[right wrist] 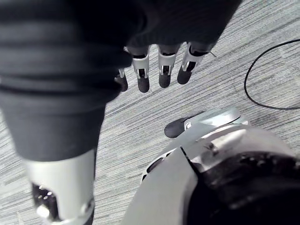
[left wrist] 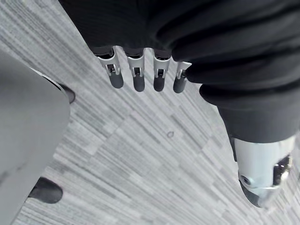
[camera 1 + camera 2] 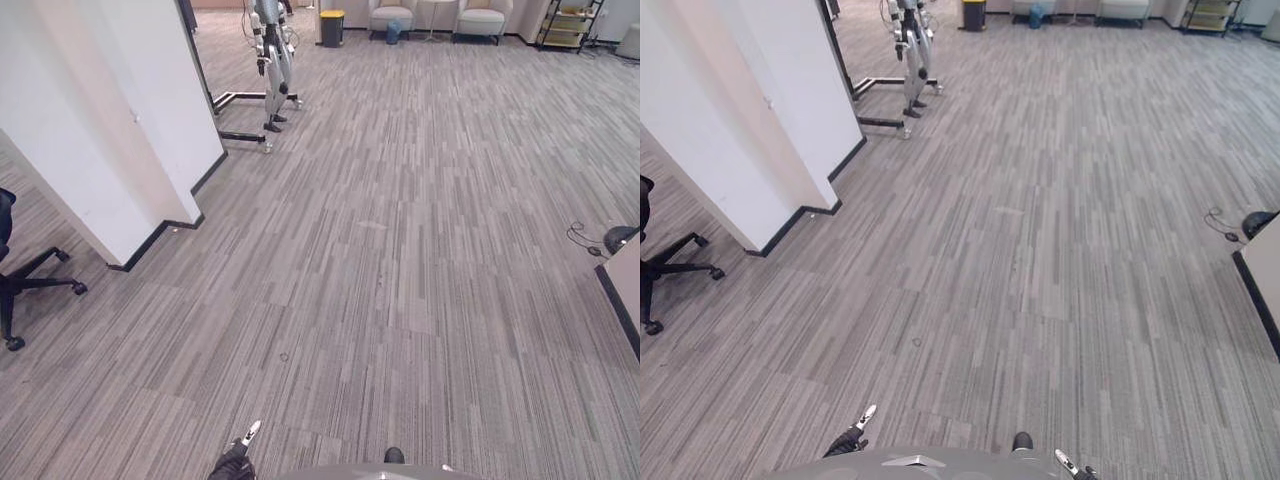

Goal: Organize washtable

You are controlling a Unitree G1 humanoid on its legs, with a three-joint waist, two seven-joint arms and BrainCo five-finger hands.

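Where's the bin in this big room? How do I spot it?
Look across the grey striped carpet to the far end of the room. There, just left of the pale armchairs, stands the bin. It is the one dark box with a yellow top.

The 2 hands look alike. On the left hand [image 2: 178,51], a dark ribbed cover [image 2: 225,28] wraps the back and wrist. Silver fingers [image 2: 138,80] with rounded dark tips sit in a row at the cover's edge. Beside the cover, the thumb [image 2: 262,168] is a silver-grey shell with a small round fastener. The right hand [image 1: 140,33] has the same cover, fingers and thumb.
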